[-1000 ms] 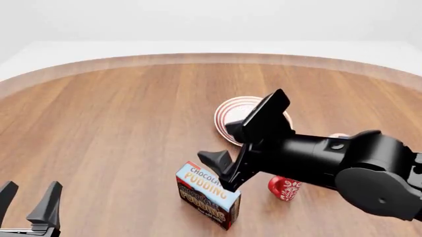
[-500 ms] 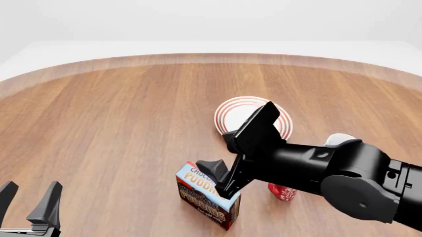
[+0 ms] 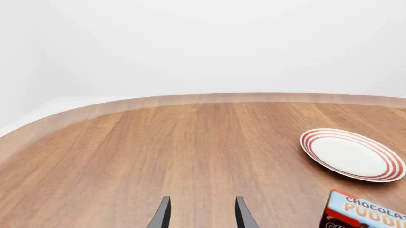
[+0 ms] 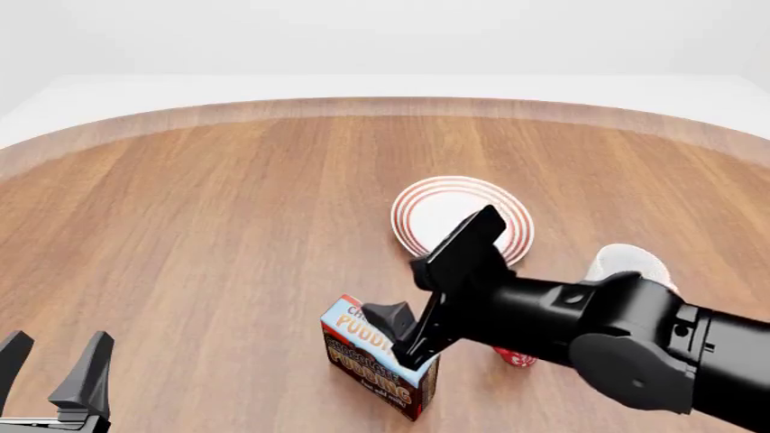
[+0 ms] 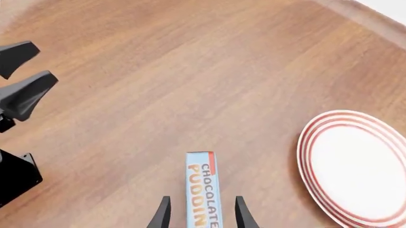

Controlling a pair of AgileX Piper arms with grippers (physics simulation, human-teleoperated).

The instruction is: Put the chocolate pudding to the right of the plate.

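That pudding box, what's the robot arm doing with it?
The right gripper is reaching down over the chocolate pudding, with one of its open fingers on each side of the carton's narrow top. It hasn't squeezed it yet. The carton stands on the wooden table, nearer the arms than the plate. The left gripper waits open, off to the side, holding nothing.

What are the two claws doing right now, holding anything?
Left gripper: open, holding nothing.
Right gripper: open, fingers on either side of the pudding box, not yet closed on it.
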